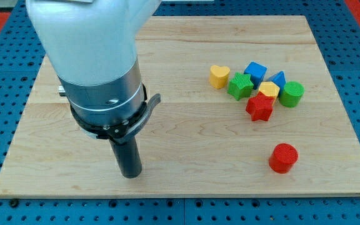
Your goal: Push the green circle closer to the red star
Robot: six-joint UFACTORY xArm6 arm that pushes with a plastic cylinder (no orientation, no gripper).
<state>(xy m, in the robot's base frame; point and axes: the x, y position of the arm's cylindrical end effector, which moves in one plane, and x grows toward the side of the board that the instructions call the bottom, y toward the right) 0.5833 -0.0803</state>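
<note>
The green circle (pixel 291 94) is a short green cylinder at the view's right, at the right end of a tight cluster of blocks. The red star (pixel 259 107) lies just to its lower left, with a small gap between them. My tip (pixel 130 173) is the lower end of the dark rod, resting on the board at the view's lower left. It is far left of both blocks and touches none.
The cluster also holds a yellow heart (pixel 219 75), a green star (pixel 240 85), a blue cube (pixel 255 70), a blue triangle (pixel 277 79) and a yellow block (pixel 268 89). A red cylinder (pixel 284 157) sits alone lower right. The wooden board (pixel 180 144) lies on a blue pegboard.
</note>
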